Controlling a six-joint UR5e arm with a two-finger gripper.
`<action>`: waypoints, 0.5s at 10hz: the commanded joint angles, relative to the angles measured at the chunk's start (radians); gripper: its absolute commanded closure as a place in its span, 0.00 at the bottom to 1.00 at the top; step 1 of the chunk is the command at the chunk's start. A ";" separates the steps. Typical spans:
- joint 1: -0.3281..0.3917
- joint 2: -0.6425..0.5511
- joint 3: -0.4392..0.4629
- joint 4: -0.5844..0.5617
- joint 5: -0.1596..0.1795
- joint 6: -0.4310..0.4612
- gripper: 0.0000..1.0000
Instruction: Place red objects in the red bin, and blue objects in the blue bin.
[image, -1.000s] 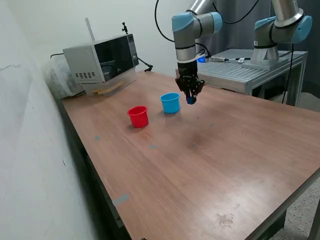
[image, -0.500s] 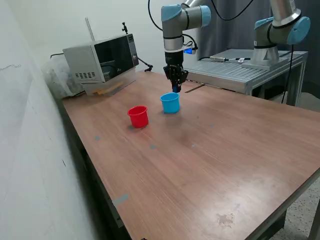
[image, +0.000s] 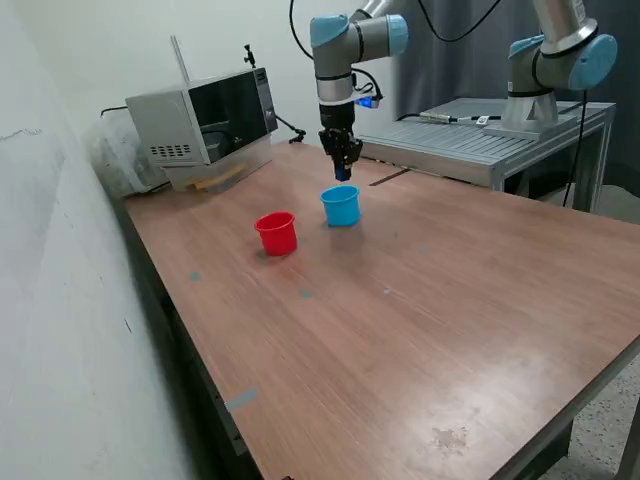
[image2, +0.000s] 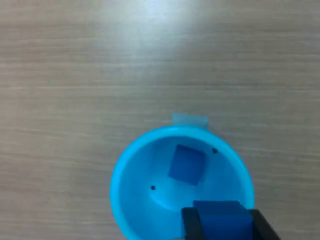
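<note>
Hovering directly above the small light blue plastic cup (image: 341, 205), the two-finger gripper (image: 342, 172) is clenched on a small solid dark blue cube (image2: 223, 220). A second ago it was off to the exterior view's right of the cup, lower and nearer; it has since carried the cube up and across to the cup's mouth. The wrist view shows a second dark blue cube (image2: 187, 164) already lying on the cup's floor, so this looks like the last blue piece, ready for release. The held cube sits over the rim's edge rather than the centre, so a slight shift inward would be safer. The small red plastic cup (image: 277, 233) stands just beside, on the exterior view's left; whether it holds anything cannot be seen. The brown wooden table (image: 420, 310) offers wide open room around both cups.
</note>
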 joint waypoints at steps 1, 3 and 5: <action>-0.021 0.018 -0.002 0.045 0.003 0.000 1.00; -0.022 0.018 0.000 0.045 0.004 0.000 1.00; -0.021 0.018 0.003 0.045 0.006 0.001 0.00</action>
